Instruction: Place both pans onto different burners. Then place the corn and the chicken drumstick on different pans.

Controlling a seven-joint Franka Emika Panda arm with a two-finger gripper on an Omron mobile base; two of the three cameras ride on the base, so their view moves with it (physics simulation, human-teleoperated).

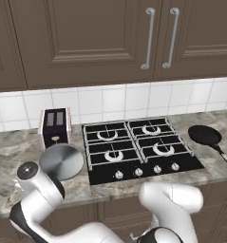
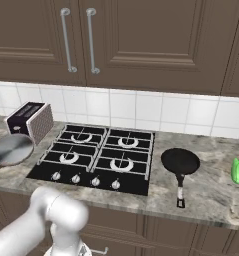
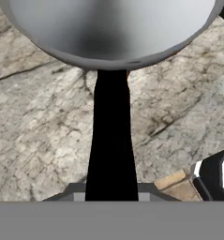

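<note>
My gripper [image 3: 111,196] is shut on the long black handle [image 3: 111,140] of the silvery-grey pan [image 1: 61,161], which hangs over the counter just left of the hob [image 1: 134,147]. That same pan [image 2: 12,149] sits at the left edge of the right base view. The all-black pan [image 1: 205,135] rests on the counter to the right of the hob, handle toward the front [image 2: 180,161]. All four burners [image 1: 114,156] are bare. A small green object [image 2: 237,171] stands at the far right; I cannot tell if it is the corn. The chicken drumstick is hidden.
A dark toaster [image 1: 54,126] stands behind the held pan, near the hob's back left corner. Wall cabinets with long handles [image 1: 148,38] hang over the tiled backsplash. Knobs [image 1: 138,172] line the hob's front edge. The marble counter [image 2: 216,190] runs on to the right.
</note>
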